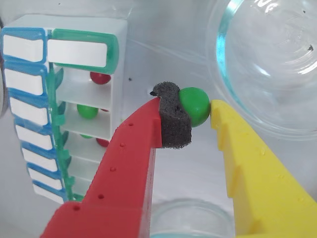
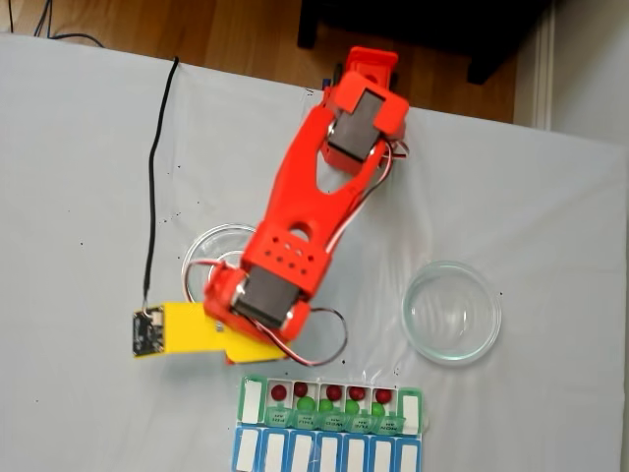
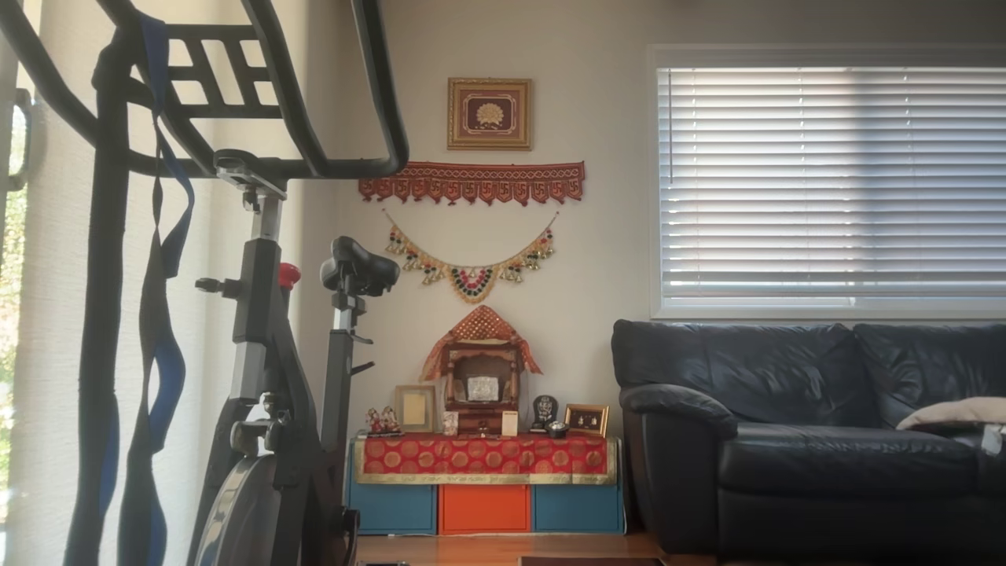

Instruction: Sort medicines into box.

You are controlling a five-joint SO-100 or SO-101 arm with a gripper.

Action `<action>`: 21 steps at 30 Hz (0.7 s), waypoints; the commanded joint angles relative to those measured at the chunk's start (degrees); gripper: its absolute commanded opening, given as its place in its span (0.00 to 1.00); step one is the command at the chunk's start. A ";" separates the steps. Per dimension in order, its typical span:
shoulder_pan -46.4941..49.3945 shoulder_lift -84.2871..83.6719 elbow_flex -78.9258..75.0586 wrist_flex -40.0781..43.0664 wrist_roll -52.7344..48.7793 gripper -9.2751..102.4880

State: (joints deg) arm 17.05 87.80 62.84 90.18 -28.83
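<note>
Green ball [image 1: 194, 105] sits pinched in the claw [image 1: 190, 110], held between the dark foam pad [image 1: 171, 119] on the red finger [image 1: 130, 168] and the tip of the yellow finger [image 1: 257, 168], off the desk [image 1: 173, 49]. Left of the claw in the wrist view stands the box [image 1: 64, 114], its green lids flipped up; open cells show a red ball [image 1: 100, 78] in one and another green ball [image 1: 87, 111] in the next, with more below. A clear dish [image 1: 270, 64] lies at upper right, and a second dish rim [image 1: 190, 218] shows beneath the fingers. In the fixed view the arm [image 2: 305, 226] reaches down toward the box [image 2: 329, 418] at the desk's near edge, where red and green balls line the cells, though they are too small to count surely. One dish [image 2: 452, 313] lies right of the arm; another [image 2: 211, 251] is partly under it.
</note>
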 commanded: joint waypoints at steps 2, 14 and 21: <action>-3.34 0.70 -5.89 -0.88 2.99 0.09; -5.80 -4.66 -10.20 -1.23 7.65 0.09; -5.45 -15.21 -25.05 7.73 8.17 0.09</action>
State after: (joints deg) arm 12.30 71.89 46.76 95.80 -20.57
